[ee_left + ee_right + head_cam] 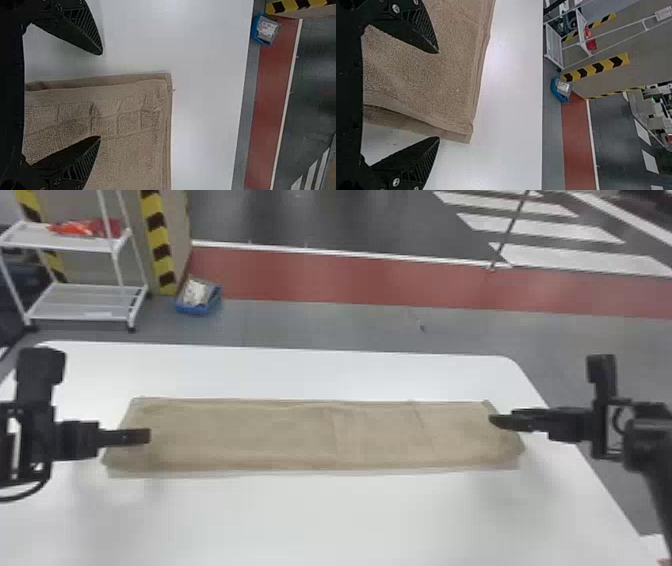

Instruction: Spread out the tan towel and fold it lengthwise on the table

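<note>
The tan towel (300,435) lies on the white table as a long, doubled strip running left to right, with light wrinkles and a thin lower layer showing along its near edge. Over its left end is my left gripper (149,436); in the left wrist view the left gripper (101,95) is open, its fingers apart above the towel's end edge (99,81). My right gripper (492,420) is at the towel's right end. In the right wrist view the right gripper (439,95) is open too, one finger over the towel (435,75), the other over bare table.
The white table (310,520) extends on all sides of the towel. Beyond it on the floor stand a white shelf rack (85,302) with red items on top and a blue bin (197,309), near a pillar with yellow and black stripes.
</note>
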Available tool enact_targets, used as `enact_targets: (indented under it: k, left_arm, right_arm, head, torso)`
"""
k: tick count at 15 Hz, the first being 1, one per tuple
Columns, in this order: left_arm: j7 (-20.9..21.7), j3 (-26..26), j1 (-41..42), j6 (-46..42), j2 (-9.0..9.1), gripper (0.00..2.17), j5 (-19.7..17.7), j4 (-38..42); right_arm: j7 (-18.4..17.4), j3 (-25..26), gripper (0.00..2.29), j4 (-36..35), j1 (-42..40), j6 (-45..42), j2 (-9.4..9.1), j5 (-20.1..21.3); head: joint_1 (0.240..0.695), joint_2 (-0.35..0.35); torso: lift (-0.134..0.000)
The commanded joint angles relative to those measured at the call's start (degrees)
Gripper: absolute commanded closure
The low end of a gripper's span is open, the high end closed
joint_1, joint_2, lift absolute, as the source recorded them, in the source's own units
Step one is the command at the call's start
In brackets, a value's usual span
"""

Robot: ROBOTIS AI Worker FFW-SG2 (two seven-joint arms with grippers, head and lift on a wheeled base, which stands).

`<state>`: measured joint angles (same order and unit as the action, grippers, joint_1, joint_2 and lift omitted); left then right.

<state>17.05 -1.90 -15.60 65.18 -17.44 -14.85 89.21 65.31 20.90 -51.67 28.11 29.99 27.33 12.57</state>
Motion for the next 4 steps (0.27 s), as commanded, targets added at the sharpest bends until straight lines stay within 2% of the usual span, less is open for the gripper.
enact_targets:
  k: [1,4]
  left_arm:
    - [0.09,0.06,-0.31,-0.01,0.03,0.12,0.09,-0.09]
    - [0.09,0.23,-0.66,-0.18,-0.05,0.12,0.09,-0.09]
  right_arm:
    - [-0.01,0.28,0.12,-0.18,-0.16,-0.15,0.00,0.00]
    - [-0.10,0.28,0.13,-0.27,-0.25,-0.15,0.00,0.00]
  head:
    - [0.695,-0.181]
    - [0.695,-0.182]
  torso:
    - [-0.124]
    - [-0.124]
